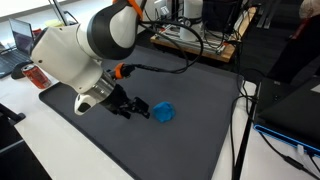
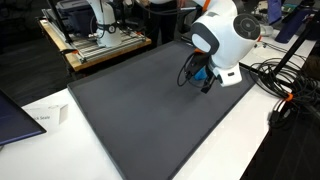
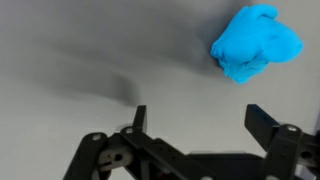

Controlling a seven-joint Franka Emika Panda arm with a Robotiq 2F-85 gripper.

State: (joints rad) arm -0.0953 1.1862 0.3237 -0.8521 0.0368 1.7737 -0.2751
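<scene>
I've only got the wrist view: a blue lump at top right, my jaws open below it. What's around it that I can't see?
Observer: In an exterior view the blue object lies alone on a large dark mat. The gripper is low beside it and seems not to touch it.
Operator: Any hazards off the mat?
Observer: Black cables lie on the white table just past the mat's edge, near the arm.
Operator: Anything else close?
Observer: An orange-red thing, too small to identify, sits at the mat's corner behind the arm.
</scene>
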